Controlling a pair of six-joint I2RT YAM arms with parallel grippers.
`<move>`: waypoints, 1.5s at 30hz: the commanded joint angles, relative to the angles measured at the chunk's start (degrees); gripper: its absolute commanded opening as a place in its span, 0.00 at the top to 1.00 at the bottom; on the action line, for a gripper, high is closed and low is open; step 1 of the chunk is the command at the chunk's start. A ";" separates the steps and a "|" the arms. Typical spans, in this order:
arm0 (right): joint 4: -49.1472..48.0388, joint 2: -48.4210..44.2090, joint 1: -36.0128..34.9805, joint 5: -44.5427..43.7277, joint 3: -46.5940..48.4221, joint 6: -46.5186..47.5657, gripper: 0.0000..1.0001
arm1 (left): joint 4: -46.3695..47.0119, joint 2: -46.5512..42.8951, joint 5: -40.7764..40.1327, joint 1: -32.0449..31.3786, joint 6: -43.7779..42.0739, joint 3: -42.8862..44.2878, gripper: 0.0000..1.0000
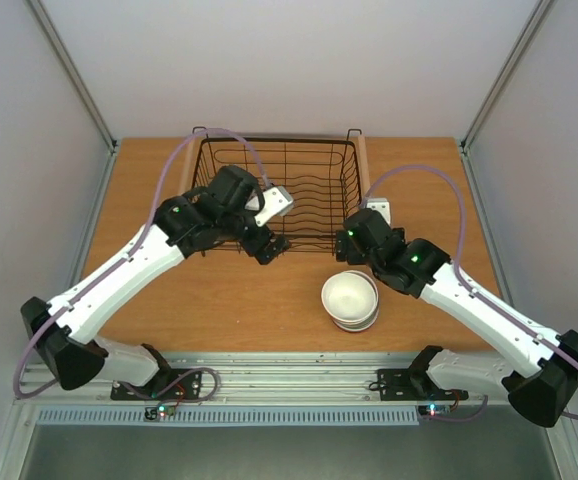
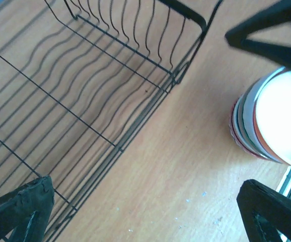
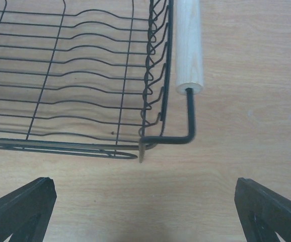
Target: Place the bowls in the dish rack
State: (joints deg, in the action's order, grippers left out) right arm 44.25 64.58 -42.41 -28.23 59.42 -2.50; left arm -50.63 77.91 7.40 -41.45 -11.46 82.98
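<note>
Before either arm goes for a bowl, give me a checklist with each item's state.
1. Left tool open and empty: ok.
2. Right tool open and empty: ok.
3. Stack of bowls upright, outside the dish rack: ok.
4. Visible part of the rack free of bowls: ok.
5. Number of bowls in the stack: cannot tell.

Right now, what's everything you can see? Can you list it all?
bowls: one stack, white on top, on table by rack's right corner
rack: one, black wire, table's far middle, empty
handles: two, light wood, rack's ends
table: one, brown wood, under everything
cables: two, purple, along arms
arms: two, white and black, near edge
left claw: black, open, rack's front
right claw: black, open, rack's right corner
</note>
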 commanded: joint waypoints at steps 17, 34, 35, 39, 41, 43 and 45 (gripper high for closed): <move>24.27 -11.88 4.93 -7.51 3.05 -12.75 0.14 | -5.89 19.27 -1.69 -15.37 3.99 10.16 0.16; 21.42 -12.72 4.88 -8.34 -0.77 -12.60 0.10 | -10.57 27.91 -1.64 -20.80 4.18 17.34 0.46; 21.42 -12.80 4.88 -8.36 -0.91 -12.66 0.10 | -10.60 27.91 -1.83 -20.92 4.13 17.26 0.47; 21.29 -12.99 4.89 -8.29 -1.32 -12.95 0.09 | -10.25 27.96 -2.66 -20.95 4.06 16.26 0.49; 21.29 -12.99 4.88 -8.24 -1.40 -13.15 0.10 | -10.28 28.27 -2.82 -20.95 4.05 15.84 0.50; 21.28 -12.85 4.93 -8.12 -1.48 -13.21 0.10 | -10.51 28.63 -2.60 -20.95 4.01 15.81 0.54; 21.29 -12.72 4.95 -8.07 -1.56 -13.40 0.09 | -10.55 28.84 -2.67 -20.95 4.08 15.81 0.57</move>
State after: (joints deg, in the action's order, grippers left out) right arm 66.00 52.25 -37.82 -35.09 58.41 -14.39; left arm -60.27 105.38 5.28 -62.30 -7.35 98.63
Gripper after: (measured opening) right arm 0.905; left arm 0.451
